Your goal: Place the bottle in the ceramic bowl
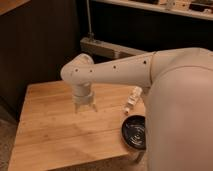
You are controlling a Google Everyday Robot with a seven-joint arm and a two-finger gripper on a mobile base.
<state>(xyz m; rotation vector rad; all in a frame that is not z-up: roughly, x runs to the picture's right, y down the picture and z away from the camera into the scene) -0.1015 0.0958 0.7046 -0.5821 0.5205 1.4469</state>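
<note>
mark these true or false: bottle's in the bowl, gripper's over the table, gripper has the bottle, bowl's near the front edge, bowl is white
1. The bottle is in the ceramic bowl. False: it lies on the wooden table, just behind the bowl.
2. The gripper is over the table. True: it hangs above the wood, image-left of the bottle.
3. The gripper has the bottle. False: the bottle lies apart from it on the table.
4. The ceramic bowl is near the table's front edge. True.
5. The ceramic bowl is white. False: it is glossy black.
</note>
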